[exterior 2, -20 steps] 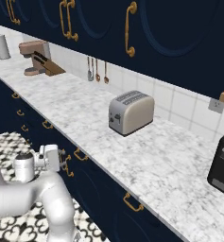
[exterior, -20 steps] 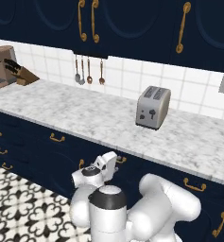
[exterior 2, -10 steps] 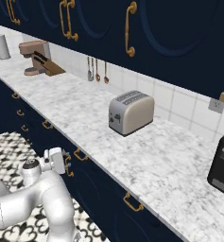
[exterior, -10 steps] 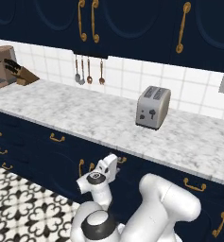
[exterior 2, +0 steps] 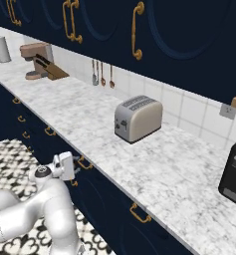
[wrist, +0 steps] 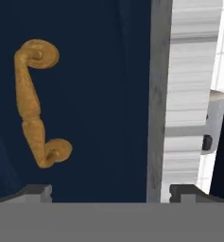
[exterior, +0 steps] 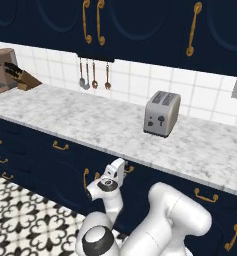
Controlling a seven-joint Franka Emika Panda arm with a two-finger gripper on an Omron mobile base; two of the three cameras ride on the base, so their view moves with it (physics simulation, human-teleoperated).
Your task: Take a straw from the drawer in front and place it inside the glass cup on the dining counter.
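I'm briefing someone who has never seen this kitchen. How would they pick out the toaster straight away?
Start at the long marble worktop under the navy wall cabinets. The toaster stands alone near its back, right of the hanging utensils. It is the silver two-slot box, unlike the brown mixer at the far left.

We see a worktop (exterior: 90,125) of white marble with grey veining, smooth and faintly matt. Below it the drawer (wrist: 99,94) front is painted navy, flat and without shine, and its curved handle (wrist: 35,101) looks like brushed brass with a slightly grainy surface. The toaster (exterior 2: 138,118) on the worktop has a satin silver metal body. On the far wall the tiles (exterior: 135,85) are glossy white ceramic, and the hanging utensils (exterior: 94,75) look like copper-toned metal. The knife block (exterior: 22,77) at far left appears wooden. The floor (exterior: 25,220) has patterned black-and-white tiles. The arm (exterior: 160,230) is smooth, glossy white plastic.
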